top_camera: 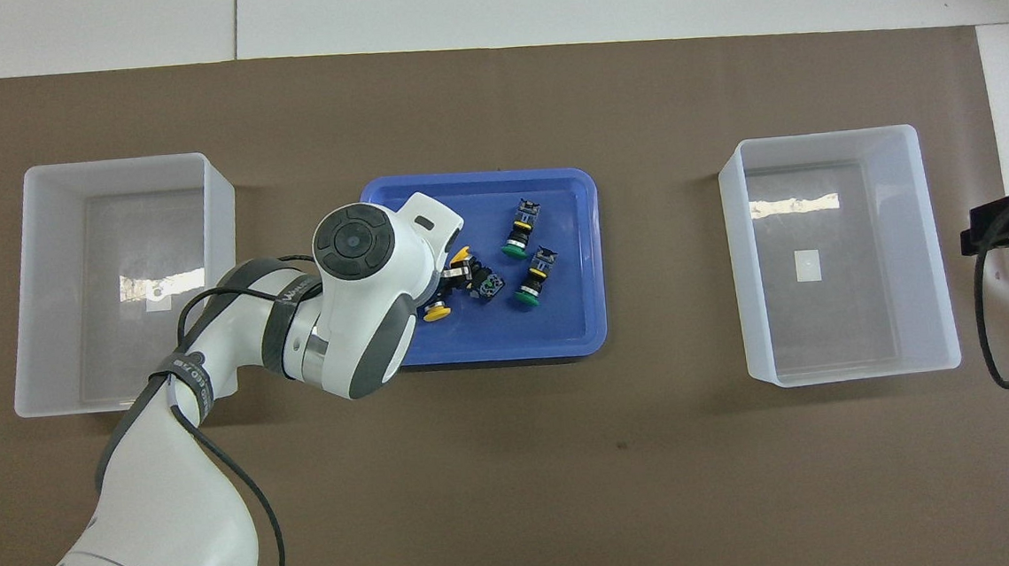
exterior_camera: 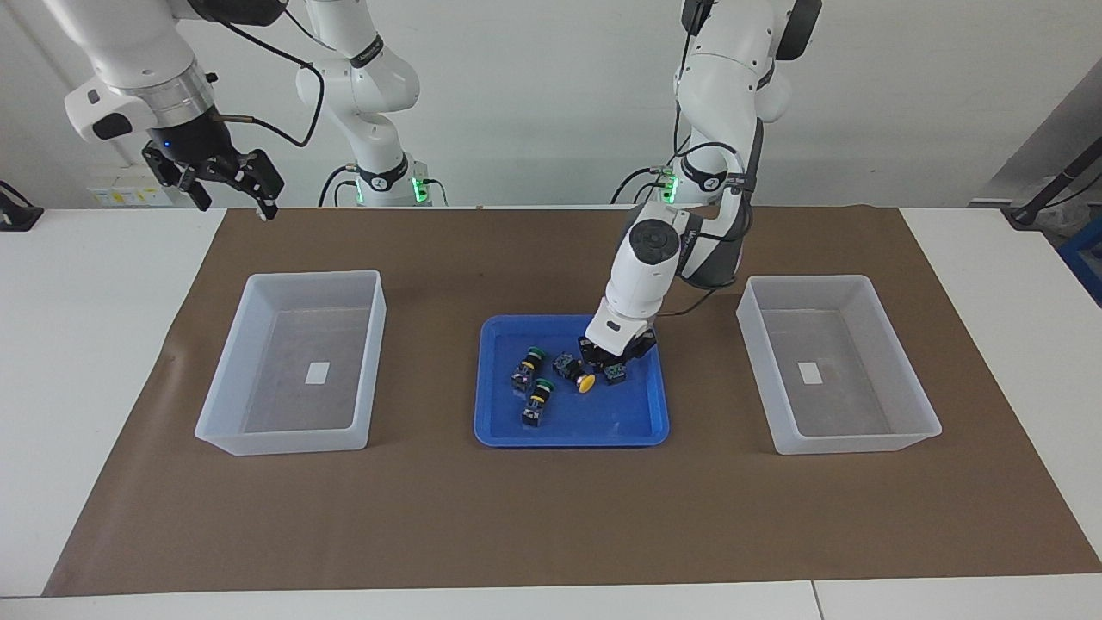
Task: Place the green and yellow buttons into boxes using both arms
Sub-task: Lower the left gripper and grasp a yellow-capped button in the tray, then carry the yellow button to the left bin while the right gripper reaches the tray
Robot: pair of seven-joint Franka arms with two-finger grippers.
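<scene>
My left gripper [exterior_camera: 611, 362] is down inside the blue tray [exterior_camera: 572, 439], right at the two yellow buttons. My own wrist covers most of it in the overhead view, and the facing view shows only the black gripper body, so though its jaws are about half open and closing, I cannot tell whether it has hold of either button. One yellow button [exterior_camera: 586, 382] lies on its side just beside the gripper, toward the right arm's end, with its cap showing plainly in the facing view. The other yellow button [top_camera: 436, 313] peeks out from under my wrist in the overhead view. Its cap is clear, but its body is mostly hidden.

A little further toward the right arm's end, in the same tray, lie the two green buttons, apart from the gripper. The first green button [exterior_camera: 526, 368] and the second green button [exterior_camera: 538, 403] both lie on their sides, close to each other but not touching.

Well apart from the gripper, a box [exterior_camera: 861, 443] sits on the brown mat [exterior_camera: 551, 517] at the left arm's end, holding only its small white label. The other box [exterior_camera: 284, 443] sits at the right arm's end, likewise with only a label.

My right gripper [exterior_camera: 228, 176] waits in the air over the mat's edge at the right arm's end, its jaws spread and holding nothing. The overhead view cuts it off at the edge.
</scene>
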